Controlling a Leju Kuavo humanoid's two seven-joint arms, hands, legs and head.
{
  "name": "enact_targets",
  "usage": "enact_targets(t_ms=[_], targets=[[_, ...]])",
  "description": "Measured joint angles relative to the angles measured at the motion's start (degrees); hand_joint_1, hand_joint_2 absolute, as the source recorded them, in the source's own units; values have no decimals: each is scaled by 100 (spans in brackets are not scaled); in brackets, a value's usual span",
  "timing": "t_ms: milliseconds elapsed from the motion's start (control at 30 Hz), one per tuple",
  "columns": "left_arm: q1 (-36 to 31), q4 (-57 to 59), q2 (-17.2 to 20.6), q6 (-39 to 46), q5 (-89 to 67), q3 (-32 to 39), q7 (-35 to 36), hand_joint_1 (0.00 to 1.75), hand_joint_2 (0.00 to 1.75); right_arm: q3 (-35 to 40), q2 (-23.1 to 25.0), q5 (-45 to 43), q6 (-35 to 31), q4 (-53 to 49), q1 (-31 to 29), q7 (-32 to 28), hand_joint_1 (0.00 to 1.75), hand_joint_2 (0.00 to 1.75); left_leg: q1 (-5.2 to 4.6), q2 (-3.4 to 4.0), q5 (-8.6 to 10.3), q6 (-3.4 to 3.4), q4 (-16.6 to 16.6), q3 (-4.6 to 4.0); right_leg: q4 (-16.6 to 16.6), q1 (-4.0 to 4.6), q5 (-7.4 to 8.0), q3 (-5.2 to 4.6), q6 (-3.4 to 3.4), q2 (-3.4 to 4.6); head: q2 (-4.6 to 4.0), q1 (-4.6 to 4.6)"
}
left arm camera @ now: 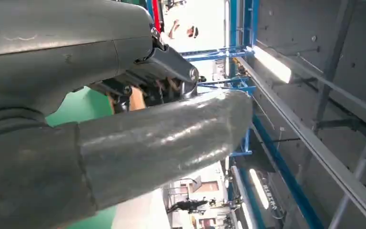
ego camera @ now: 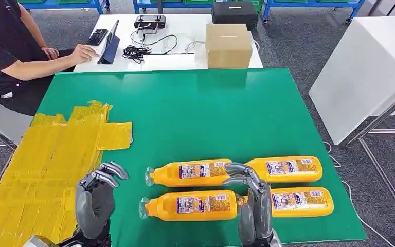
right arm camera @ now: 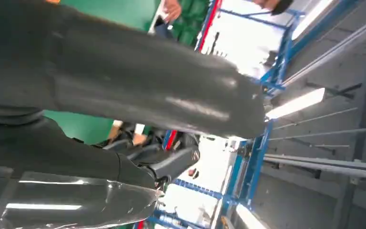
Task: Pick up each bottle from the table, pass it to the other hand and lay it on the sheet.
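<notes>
Several orange bottles lie on their sides on the green table: one at the near left, one behind it, one at the far right and one at the near right. My right hand stands upright among them with fingers curled forward, holding nothing. My left hand is raised at the table's near left, fingers bent and apart, empty. The yellow sheet covers the table's left side. In the wrist views the left hand and the right hand show close up, nothing in them.
A person sits at the far left with a hand near a tablet on a white table. On that table stand a cardboard box, cables and a controller. A white block stands to the right.
</notes>
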Motion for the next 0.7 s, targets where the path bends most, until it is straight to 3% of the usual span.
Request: enact_targets(t_ms=[100, 133, 267, 333, 500, 700], targets=[[34, -7, -2, -33, 11, 41, 0, 0, 0, -50, 33, 63, -41, 9, 24, 26, 0, 0, 0, 0, 2, -1, 0, 0, 1, 0, 1, 3, 0, 0, 0, -2], [43, -11, -2, -33, 11, 50, 0, 0, 0, -61, 39, 65, -44, 9, 29, 35, 0, 175, 0, 0, 3, -1, 0, 0, 1, 0, 1, 4, 1, 0, 0, 0], [76, -24, -22, -81, 53, 122, 0, 0, 0, -68, 48, 558, -94, 33, 43, 504, 0, 175, 0, 0, 3, -1, 0, 0, 0, 0, 1, 4, 1, 0, 0, 0], [117, -24, -59, -195, 136, 201, 0, 0, 0, -61, 33, 1229, -170, 87, 54, 1170, 0, 175, 0, 0, 3, -1, 0, 0, 0, 0, 1, 5, 1, 0, 0, 0], [150, -33, -214, -756, 234, 481, 0, 0, 0, 303, -360, 2816, 380, 502, -25, 3261, 0, 175, -1, -6, 6, 2, 0, -2, 0, -1, 2, 5, 2, -5, 0, 2], [159, -33, -321, -931, 267, 664, 0, 0, 0, 676, -652, 3182, 378, 765, -116, 3628, 0, 175, -1, -2, 7, 1, 1, -4, 0, -1, 5, 3, 6, -1, 0, 0]])
